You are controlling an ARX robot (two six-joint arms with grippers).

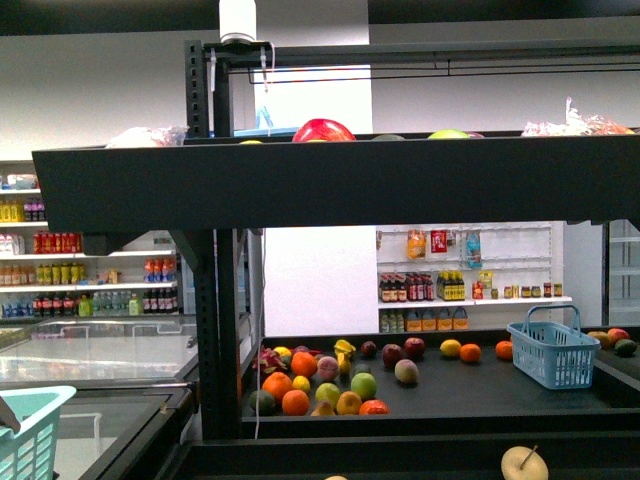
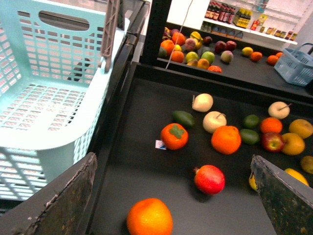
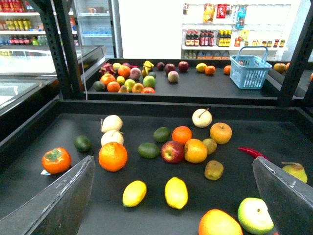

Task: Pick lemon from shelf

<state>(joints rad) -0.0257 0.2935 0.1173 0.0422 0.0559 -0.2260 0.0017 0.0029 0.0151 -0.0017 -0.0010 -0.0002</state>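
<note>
Right wrist view: your lemon point(image 3: 176, 192) lies on the shelf point(image 3: 274, 132).
Right gripper point(image 3: 172, 162): jaws spread, empty.
Left gripper point(image 2: 173, 157): jaws spread, empty.

Both wrist views above one shelf point(image 3: 274, 127)

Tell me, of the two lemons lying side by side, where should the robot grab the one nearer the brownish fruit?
Grip the lemon across its plump middle, coming straight down from above. It lies flat on the shelf, its ends taper and would probably slip, and the other lemon lies apart, leaving finger room.
</note>
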